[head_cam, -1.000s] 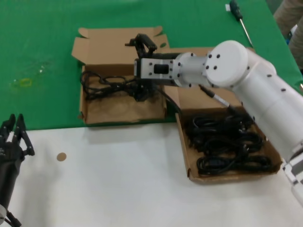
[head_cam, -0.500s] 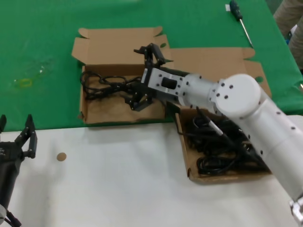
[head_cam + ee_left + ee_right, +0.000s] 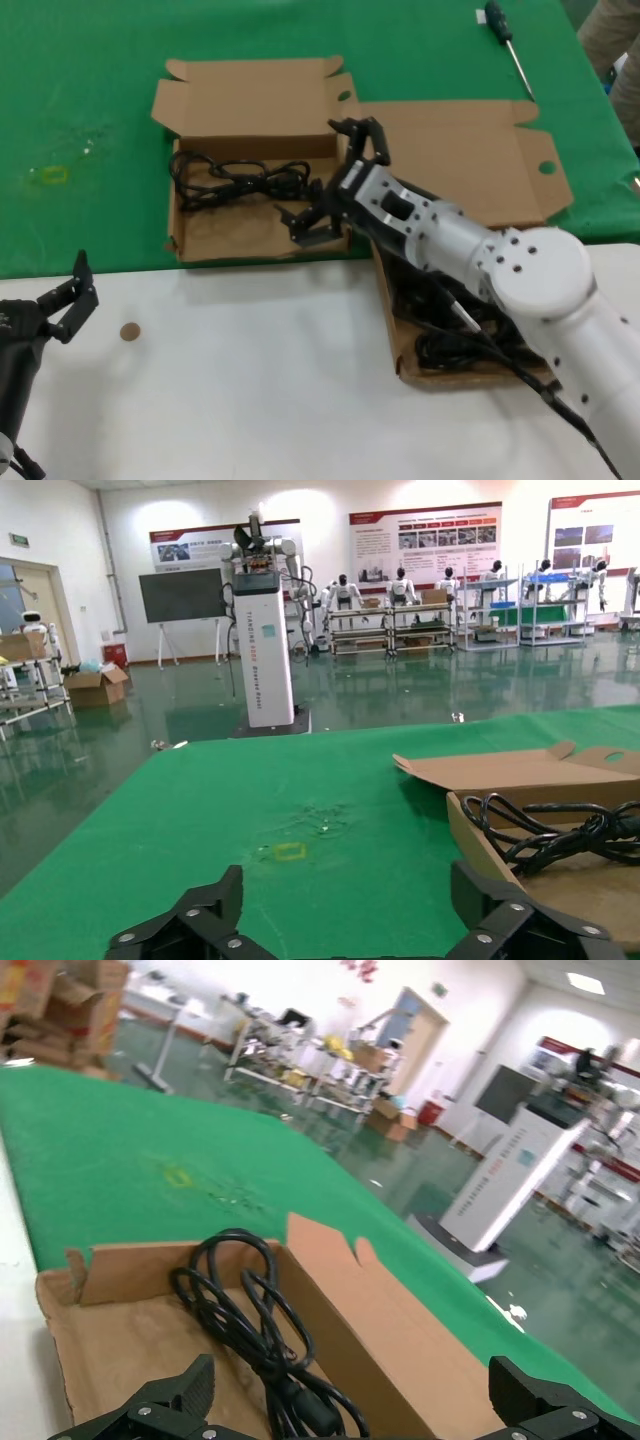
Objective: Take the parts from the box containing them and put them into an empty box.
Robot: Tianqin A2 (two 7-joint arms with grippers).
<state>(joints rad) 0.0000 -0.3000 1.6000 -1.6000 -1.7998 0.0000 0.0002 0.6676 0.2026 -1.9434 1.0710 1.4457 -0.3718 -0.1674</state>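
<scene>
One black cord (image 3: 238,180) lies coiled along the far side of the narrower box (image 3: 250,228). My right gripper (image 3: 335,180) hangs open and empty over that box's right edge, clear of the cord. Its wrist view shows the same cord (image 3: 250,1330) in the box (image 3: 110,1350) just beyond the right gripper (image 3: 345,1400). More cords (image 3: 440,348) lie in the wider box (image 3: 470,160), mostly hidden under my right arm. My left gripper (image 3: 65,305) waits open over the white table at the near left; its wrist view shows the left gripper (image 3: 345,920) spread wide, the cord (image 3: 540,830) far off.
A black-handled screwdriver (image 3: 505,40) lies on the green mat (image 3: 80,100) at the far right. A small cardboard disc (image 3: 130,331) sits on the white table (image 3: 250,400). A person's arm (image 3: 610,30) shows at the top right corner.
My right gripper has opened a little wider and drawn back to the right. The left gripper has opened.
</scene>
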